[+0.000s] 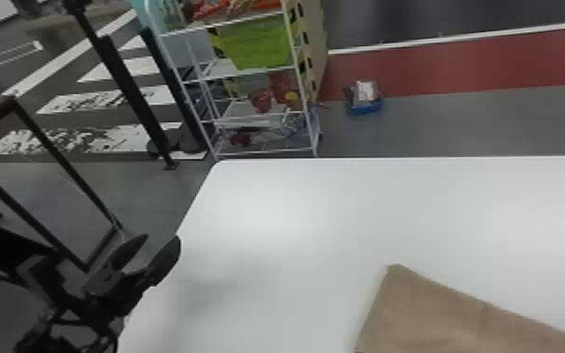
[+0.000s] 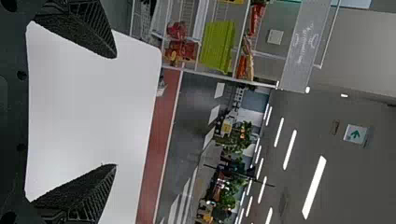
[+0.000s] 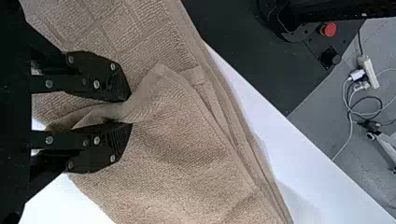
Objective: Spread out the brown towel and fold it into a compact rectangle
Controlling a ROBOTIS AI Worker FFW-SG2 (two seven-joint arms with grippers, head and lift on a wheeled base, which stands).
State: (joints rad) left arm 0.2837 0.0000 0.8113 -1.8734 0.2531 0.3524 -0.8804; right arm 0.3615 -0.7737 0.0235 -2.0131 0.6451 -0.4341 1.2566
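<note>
Right tool (image 3: 130, 112) pinches brown towel (image 3: 187, 154); more towel lies on either side.

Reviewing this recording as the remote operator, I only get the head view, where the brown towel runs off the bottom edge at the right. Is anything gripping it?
Observer: Yes. In the right wrist view, the right pincer is shut on a fold of the brown towel.

Operator: Is the cloth single along its side there?

Observer: No. That view shows several of its edges lying close together, one over another, beside a bare strip of the white table.
</note>
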